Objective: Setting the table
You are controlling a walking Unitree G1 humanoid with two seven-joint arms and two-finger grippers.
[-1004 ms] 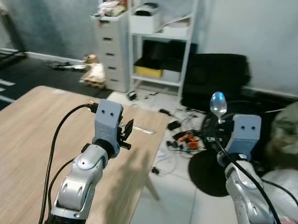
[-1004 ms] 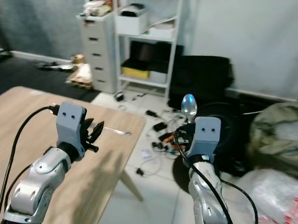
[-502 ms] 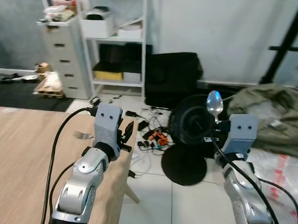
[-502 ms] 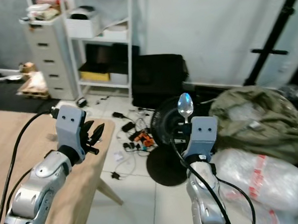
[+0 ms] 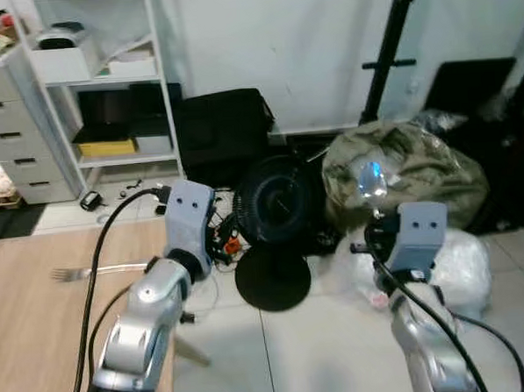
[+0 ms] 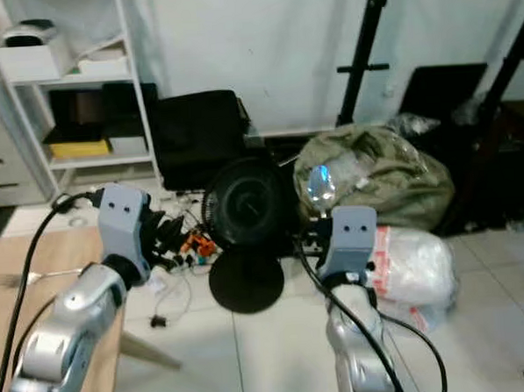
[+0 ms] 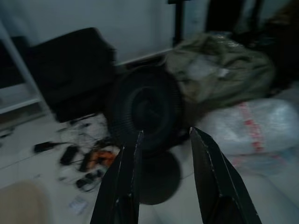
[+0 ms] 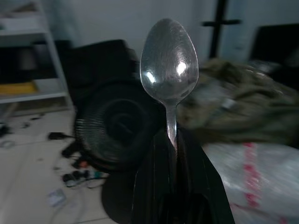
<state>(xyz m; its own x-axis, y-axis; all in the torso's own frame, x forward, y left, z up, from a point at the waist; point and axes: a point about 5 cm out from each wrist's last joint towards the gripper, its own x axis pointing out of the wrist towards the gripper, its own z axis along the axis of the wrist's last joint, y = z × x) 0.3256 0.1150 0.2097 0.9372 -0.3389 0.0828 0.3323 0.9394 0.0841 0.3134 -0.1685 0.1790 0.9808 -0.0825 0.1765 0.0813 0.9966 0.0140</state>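
Standing bowl-up, the spoon (image 8: 169,60) is a polished metal piece: likely light, rigid and slippery, not fragile. Best purchase looks to be low on the thin handle, where the right gripper (image 8: 170,140) has it pinched between closed fingers, bowl clear above the tips. Right arm raised in front of the robot, forearm upright, over tiled floor. Left gripper (image 7: 164,140): arm raised alike, fingers parted, empty. Fork (image 5: 81,273) lies flat on the wooden table (image 5: 32,331) at the robot's left. Beyond: black floor fan (image 5: 276,204), olive bag (image 5: 401,167), white shelving (image 5: 97,73).
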